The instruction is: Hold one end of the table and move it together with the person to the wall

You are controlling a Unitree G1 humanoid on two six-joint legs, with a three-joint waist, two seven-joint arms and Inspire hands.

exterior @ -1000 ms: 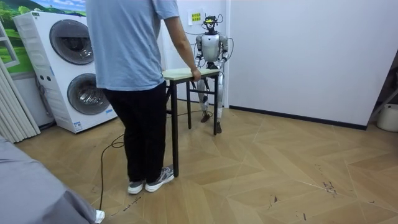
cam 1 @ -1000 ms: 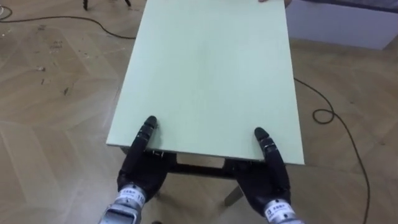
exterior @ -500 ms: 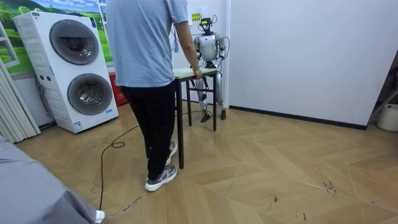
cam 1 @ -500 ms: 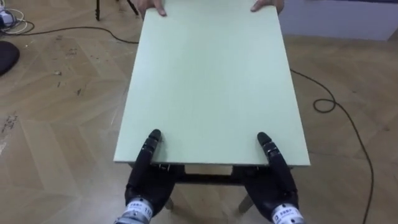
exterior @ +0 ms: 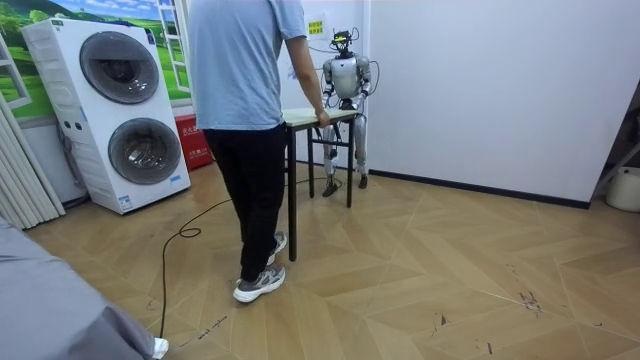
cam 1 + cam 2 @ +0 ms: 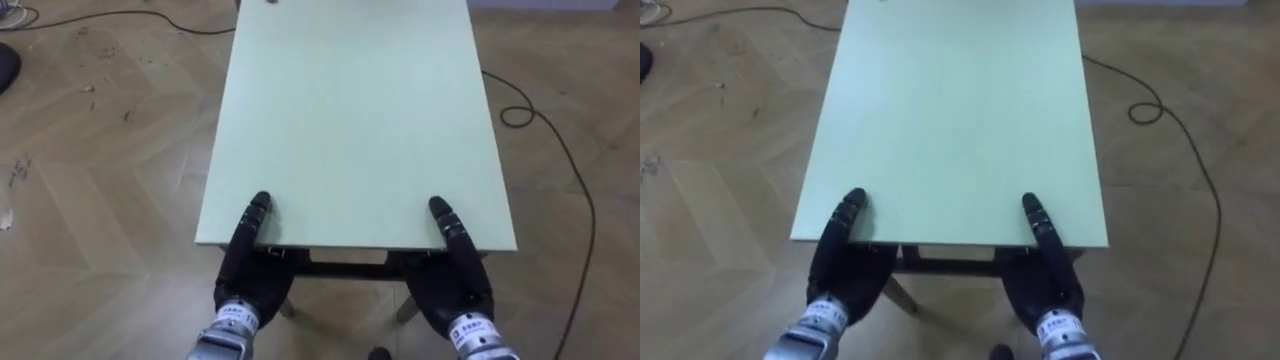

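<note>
A pale green table (image 6: pixel 350 120) on dark legs stretches away from me over the wooden floor. My left hand (image 6: pixel 250 262) grips its near edge at the left, thumb on top and palm beneath. My right hand (image 6: pixel 455 268) grips the same edge at the right in the same way. In the room view a person (image 5: pixel 245 100) in a blue shirt stands at the other end of the table (image 5: pixel 305 116) with a hand (image 5: pixel 322 117) on its edge. I stand at the far end, close to the white wall.
A dark cable (image 6: pixel 545 130) loops over the floor right of the table, and another (image 6: pixel 110 18) runs at the far left. Two stacked washing machines (image 5: pixel 105 110) and a red box (image 5: pixel 190 140) stand on the room view's left. Open floor lies on the room view's right.
The person has stepped towards the room view's right, and the table has shifted that way with me. In the eye view the table's far end has slid out of the top.
</note>
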